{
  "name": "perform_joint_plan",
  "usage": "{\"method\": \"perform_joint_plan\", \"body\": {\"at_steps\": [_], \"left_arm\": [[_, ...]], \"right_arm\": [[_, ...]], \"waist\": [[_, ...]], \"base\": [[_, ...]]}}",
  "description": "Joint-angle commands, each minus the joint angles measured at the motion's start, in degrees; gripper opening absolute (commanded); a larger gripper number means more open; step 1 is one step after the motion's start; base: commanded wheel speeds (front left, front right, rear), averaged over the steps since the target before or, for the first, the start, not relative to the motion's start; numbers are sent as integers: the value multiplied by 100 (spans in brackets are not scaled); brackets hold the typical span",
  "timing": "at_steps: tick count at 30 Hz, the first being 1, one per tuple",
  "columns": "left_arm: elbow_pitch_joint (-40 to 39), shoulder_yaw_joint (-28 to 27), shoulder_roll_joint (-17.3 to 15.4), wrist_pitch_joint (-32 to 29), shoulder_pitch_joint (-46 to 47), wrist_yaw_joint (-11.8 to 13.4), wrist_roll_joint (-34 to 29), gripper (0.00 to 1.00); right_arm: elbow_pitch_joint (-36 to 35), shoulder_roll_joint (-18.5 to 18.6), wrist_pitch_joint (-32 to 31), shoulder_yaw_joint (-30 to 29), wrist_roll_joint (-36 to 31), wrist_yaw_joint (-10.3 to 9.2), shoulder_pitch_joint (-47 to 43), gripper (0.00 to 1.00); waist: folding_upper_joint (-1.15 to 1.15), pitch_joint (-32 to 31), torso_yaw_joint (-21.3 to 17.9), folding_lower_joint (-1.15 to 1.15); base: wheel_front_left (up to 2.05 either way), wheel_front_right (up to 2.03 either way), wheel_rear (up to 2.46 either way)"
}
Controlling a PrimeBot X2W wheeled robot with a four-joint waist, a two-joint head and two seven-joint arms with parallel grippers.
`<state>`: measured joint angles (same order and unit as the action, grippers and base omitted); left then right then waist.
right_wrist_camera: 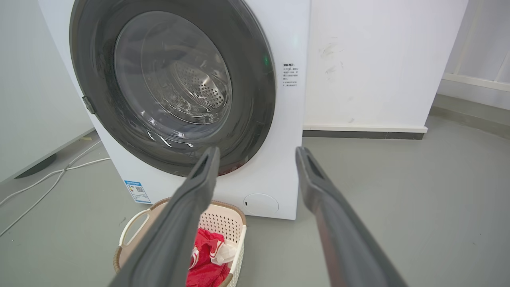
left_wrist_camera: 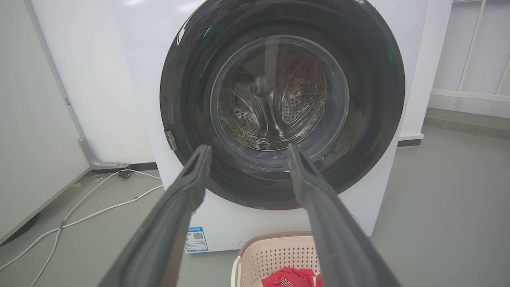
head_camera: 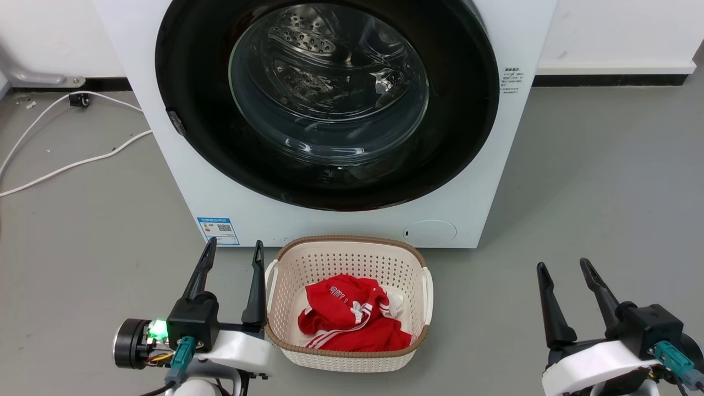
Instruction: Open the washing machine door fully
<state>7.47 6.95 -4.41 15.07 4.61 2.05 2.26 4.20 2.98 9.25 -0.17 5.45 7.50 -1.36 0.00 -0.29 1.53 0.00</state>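
Observation:
The white washing machine (head_camera: 181, 181) stands ahead on the grey floor. Its round glossy black washing machine door (head_camera: 187, 71) lies flat against the front, with the steel drum visible through the glass bowl. A small latch tab (head_camera: 176, 122) sits on the door's left edge. The door (left_wrist_camera: 187, 99) also faces the left wrist view, and the door (right_wrist_camera: 255, 83) shows in the right wrist view. My left gripper (head_camera: 234, 250) is open, low at the left, well short of the machine. My right gripper (head_camera: 564, 267) is open at the lower right, holding nothing.
A cream perforated basket (head_camera: 352, 247) with red clothing (head_camera: 352, 319) sits on the floor right before the machine, between my grippers. White cables (head_camera: 71, 162) trail across the floor at the left. A white wall with a dark skirting runs behind.

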Motion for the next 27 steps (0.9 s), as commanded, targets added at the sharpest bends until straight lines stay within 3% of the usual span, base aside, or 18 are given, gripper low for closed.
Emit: {"method": "perform_joint_plan", "body": {"at_steps": [1, 2, 9, 13, 20, 24, 27], "left_arm": [[7, -13, 18, 15, -40, -6, -4, 100], [10, -18, 21, 15, -36, -16, -9, 100], [32, -45, 37, 15, -24, -36, -34, 100], [41, -59, 46, 15, -12, -44, -40, 100], [32, -90, 60, 15, 5, -38, -54, 100], [2, -107, 71, 15, 23, -17, -60, 100], [-40, -119, 79, 15, 74, -5, -56, 100]], "right_arm": [[-3, -20, 41, 1, 31, -2, -26, 27], [-14, -20, 44, 17, 49, -2, -23, 0], [-113, -19, 235, 74, 393, -2, 13, 0], [-96, -19, 413, 161, 2245, -2, 41, 0], [-194, -17, 572, 283, 6138, -1, 241, 0], [-231, -10, 587, 84, 7524, -1, 508, 0], [-98, -11, 534, -161, 8084, -1, 875, 0]], "waist": [[0, 1, 1, 0], [0, 2, 0, 0], [0, 12, -5, 0], [0, 13, -3, 0], [0, 26, -18, 0], [0, 65, -48, 0], [0, 156, -74, 0]], "base": [[0, 0, 0], [0, 0, 0], [0, 0, 0], [0, 0, 0], [0, 0, 0], [0, 0, 0], [0, 0, 0]]}}
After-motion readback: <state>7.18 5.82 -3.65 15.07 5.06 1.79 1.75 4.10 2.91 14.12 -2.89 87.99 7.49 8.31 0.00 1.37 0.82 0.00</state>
